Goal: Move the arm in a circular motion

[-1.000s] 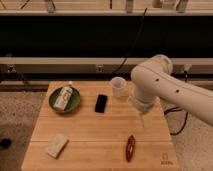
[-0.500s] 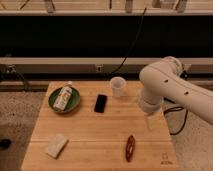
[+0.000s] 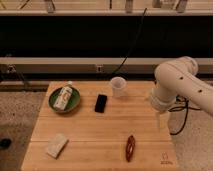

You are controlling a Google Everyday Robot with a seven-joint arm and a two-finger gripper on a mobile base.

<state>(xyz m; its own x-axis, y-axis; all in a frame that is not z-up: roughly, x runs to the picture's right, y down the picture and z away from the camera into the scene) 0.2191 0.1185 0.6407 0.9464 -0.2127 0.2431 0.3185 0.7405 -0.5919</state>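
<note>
The arm (image 3: 181,85) is large, glossy and white, with thick rounded segments and small dark holes. It reaches in from the right edge and bends over the right side of the wooden table (image 3: 100,132). Its lower joint (image 3: 161,100) points down. The gripper (image 3: 161,121) hangs below it as a small pale piece high above the table's right edge. It holds nothing that I can see.
A green bowl (image 3: 52,102) holding a white bottle (image 3: 63,96) sits at the back left. A black phone (image 3: 101,103) lies mid-table, with a clear plastic cup (image 3: 117,86) behind it. A pale sponge (image 3: 56,145) lies front left, a reddish-brown object (image 3: 130,147) front right. A black cable (image 3: 181,120) hangs at the right.
The arm has swung to the right, away from the cup and toward the table's right edge. The gripper moved right with it. The tabletop items have not moved.
</note>
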